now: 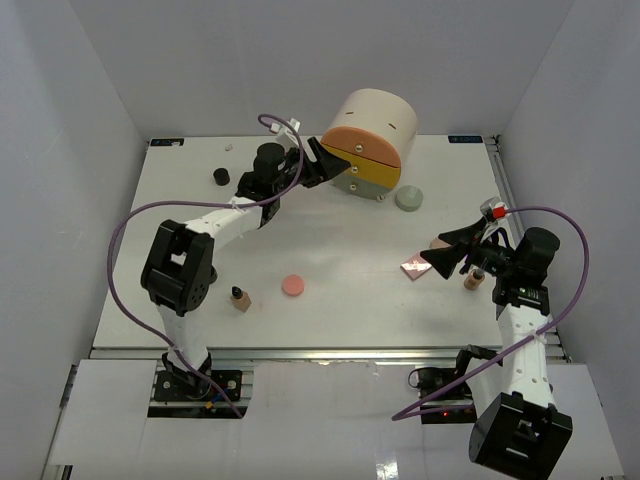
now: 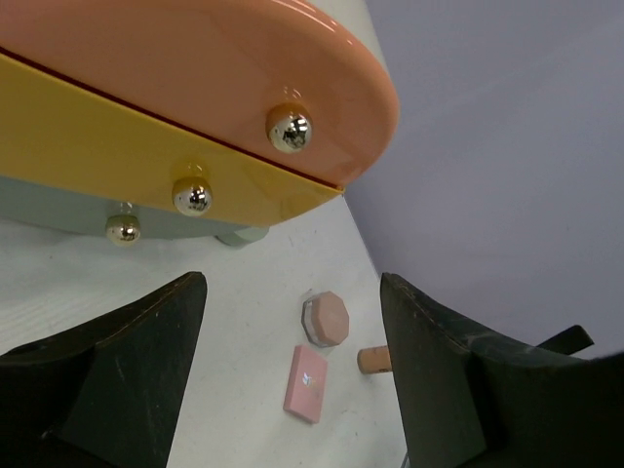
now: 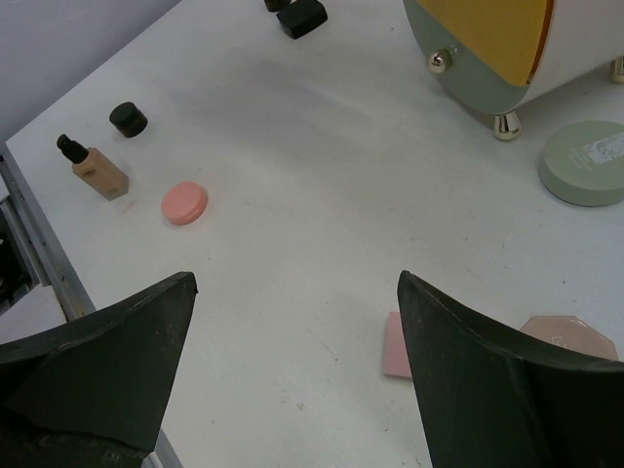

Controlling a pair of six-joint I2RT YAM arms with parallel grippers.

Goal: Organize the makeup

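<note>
Several makeup pieces lie loose on the white table (image 1: 330, 240), all placed here by reference to the cream drawer box (image 1: 380, 118) at the far side. Left of the box, well apart from it, stands a black jar (image 1: 220, 176). Just beside the box, at its right front foot, lies the grey-green compact (image 1: 409, 198). Well in front of the box, toward the arms, are the pink round compact (image 1: 293, 285) and, to its left, an upright brown bottle (image 1: 240, 298) with a black cap. To the front right of the box lies the pink square palette (image 1: 415, 268), with the tan compact (image 2: 325, 318) just beside it on the side nearer the box. A second bottle (image 1: 472, 280) sits further right, partly hidden by the right arm. The left gripper (image 1: 336, 160) is at the box front, jaws spread wide with nothing between them. Its wrist view shows the orange drawer (image 2: 175, 68), the yellow drawer (image 2: 88, 132) and the grey drawer (image 2: 49, 207) close ahead, each with a shiny round knob. Contact with the box cannot be confirmed. The right gripper (image 1: 433, 252) hangs over the palette and tan compact, jaws likewise wide apart and empty, with both items lying on the table under its right finger in its own wrist view.
</note>
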